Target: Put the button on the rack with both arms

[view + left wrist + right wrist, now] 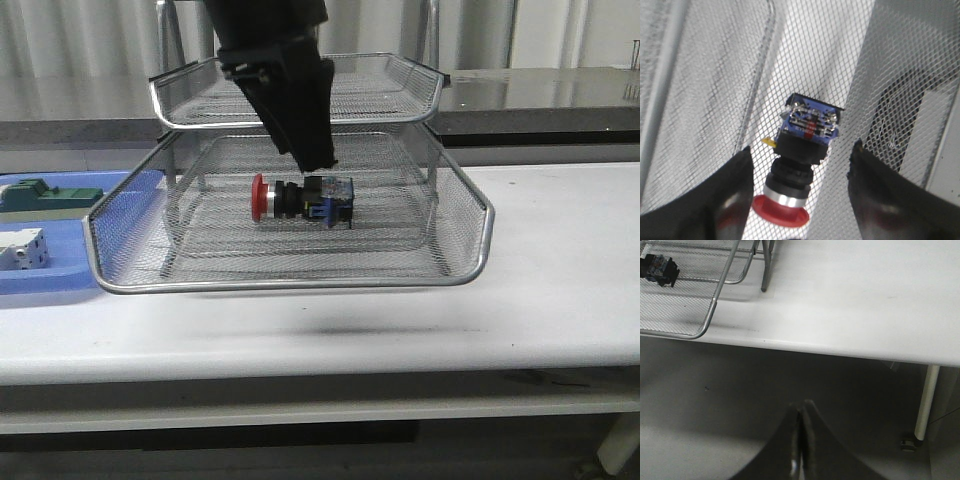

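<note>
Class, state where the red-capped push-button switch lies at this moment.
In the front view, the red-capped push-button switch lies on its side on the mesh floor of the silver wire rack's pulled-out tray, red cap pointing left, just below the open left gripper.

Even, diffuse overhead light leaves the white table (560, 270) bright with a faint smudged shadow under the rack (300, 270), while the close wrist views blur softly.
</note>
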`<state>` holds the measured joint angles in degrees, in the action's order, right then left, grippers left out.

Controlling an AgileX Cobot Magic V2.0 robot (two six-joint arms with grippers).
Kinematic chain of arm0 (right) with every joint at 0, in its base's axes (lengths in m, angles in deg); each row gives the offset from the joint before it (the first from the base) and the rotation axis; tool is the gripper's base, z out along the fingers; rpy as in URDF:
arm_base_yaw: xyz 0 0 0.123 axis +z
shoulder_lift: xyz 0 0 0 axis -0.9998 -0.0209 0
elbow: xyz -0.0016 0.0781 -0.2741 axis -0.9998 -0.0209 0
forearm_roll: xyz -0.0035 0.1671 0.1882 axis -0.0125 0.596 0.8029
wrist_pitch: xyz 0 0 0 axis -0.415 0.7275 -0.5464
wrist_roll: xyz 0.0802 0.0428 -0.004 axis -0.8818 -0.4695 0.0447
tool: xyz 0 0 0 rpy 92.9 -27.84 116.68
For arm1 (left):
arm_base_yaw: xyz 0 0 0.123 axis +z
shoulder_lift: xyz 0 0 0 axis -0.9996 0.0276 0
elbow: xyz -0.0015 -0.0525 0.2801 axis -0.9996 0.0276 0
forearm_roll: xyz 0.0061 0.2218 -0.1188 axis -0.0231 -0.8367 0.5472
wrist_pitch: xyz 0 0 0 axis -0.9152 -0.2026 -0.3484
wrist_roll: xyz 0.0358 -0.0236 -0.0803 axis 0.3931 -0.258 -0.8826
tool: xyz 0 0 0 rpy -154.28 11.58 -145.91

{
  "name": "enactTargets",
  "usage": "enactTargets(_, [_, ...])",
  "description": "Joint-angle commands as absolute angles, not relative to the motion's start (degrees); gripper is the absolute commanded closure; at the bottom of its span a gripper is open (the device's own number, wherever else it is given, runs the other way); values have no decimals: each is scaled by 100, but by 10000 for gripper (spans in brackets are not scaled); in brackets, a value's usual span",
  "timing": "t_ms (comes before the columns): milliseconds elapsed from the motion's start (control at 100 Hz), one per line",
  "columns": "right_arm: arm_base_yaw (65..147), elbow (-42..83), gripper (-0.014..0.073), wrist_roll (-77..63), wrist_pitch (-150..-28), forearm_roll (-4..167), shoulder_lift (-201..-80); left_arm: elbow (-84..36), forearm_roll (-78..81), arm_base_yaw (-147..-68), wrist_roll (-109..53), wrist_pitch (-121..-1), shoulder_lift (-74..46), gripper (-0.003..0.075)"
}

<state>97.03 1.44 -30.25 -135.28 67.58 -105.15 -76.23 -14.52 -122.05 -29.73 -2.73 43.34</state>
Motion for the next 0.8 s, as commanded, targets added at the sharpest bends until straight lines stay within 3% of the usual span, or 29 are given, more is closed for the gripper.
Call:
enactTargets(0, [9679, 327, 662, -3017, -13196, 6695, -10569, -7798, -1371, -12173, -3263, -120, 3725, 312])
enactTargets(460, [9679, 327, 662, -3017, -13196, 6695, -10569, -7645, -1854, -11013, -4432, -120, 2416, 313])
enactTargets(790, [9679, 327, 662, -3017, -13196, 6695, -10569, -6393, -1843, -9843, -4698, -519, 1345, 313])
